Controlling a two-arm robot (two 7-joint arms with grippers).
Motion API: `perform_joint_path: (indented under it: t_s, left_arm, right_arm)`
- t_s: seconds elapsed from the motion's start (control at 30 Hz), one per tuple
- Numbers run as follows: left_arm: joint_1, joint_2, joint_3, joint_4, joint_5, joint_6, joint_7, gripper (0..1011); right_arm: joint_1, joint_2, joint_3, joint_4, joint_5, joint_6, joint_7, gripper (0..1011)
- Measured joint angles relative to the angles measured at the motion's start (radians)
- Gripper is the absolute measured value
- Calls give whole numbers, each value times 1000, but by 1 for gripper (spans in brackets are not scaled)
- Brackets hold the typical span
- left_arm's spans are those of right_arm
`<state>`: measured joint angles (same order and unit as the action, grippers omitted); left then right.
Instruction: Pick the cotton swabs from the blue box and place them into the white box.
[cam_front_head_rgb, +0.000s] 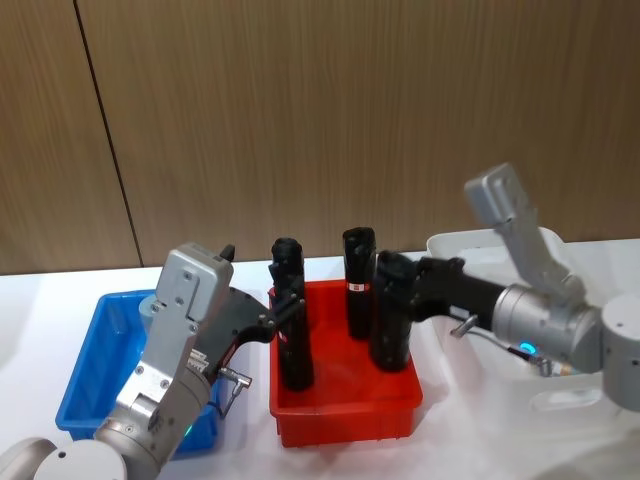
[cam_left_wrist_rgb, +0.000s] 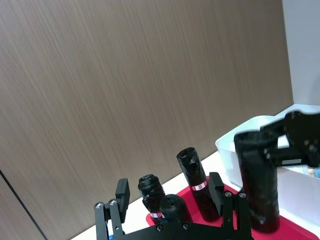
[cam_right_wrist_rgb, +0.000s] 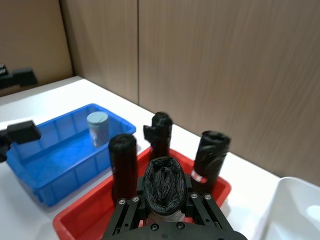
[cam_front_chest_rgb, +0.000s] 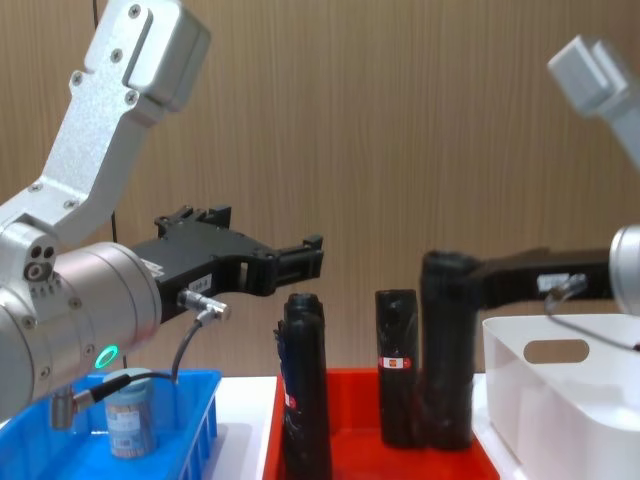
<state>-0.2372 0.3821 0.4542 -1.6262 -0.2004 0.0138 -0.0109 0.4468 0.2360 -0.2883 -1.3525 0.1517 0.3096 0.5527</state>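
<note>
One cotton swabs jar (cam_right_wrist_rgb: 98, 127) with a pale blue lid stands upright in the blue box (cam_right_wrist_rgb: 60, 160). It shows low at the left in the chest view (cam_front_chest_rgb: 130, 415), and my left arm partly hides it in the head view (cam_front_head_rgb: 150, 303). My left gripper (cam_front_head_rgb: 285, 300) is open. It hangs above the leftmost black cylinder (cam_front_chest_rgb: 305, 380) in the red tray, close to the blue box (cam_front_head_rgb: 95, 360). My right gripper (cam_right_wrist_rgb: 160, 197) is shut on a black cylinder (cam_front_head_rgb: 390, 320) standing at the tray's right side, beside the white box (cam_front_head_rgb: 470, 250).
The red tray (cam_front_head_rgb: 345, 415) sits between the two boxes and holds four black cylinders, two (cam_front_head_rgb: 358, 280) at its back. A wood-panel wall stands close behind the white table. The white box (cam_front_chest_rgb: 560, 400) has an oval handle cutout.
</note>
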Motion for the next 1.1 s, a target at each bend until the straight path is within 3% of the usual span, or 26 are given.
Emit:
perform_joint_path:
  t_s: [0.57, 0.83, 1.1]
  left_arm:
    - [0, 0, 0, 0, 0, 0, 0, 1004]
    - [0, 0, 0, 0, 0, 0, 0, 1004]
    - [0, 0, 0, 0, 0, 0, 0, 1004]
  right_arm:
    - [9, 67, 81, -102, 54, 1, -75, 378]
    - [18, 85, 105, -112, 59, -9, -115, 378]
    - [32, 94, 116, -76, 47, -23, -142, 378]
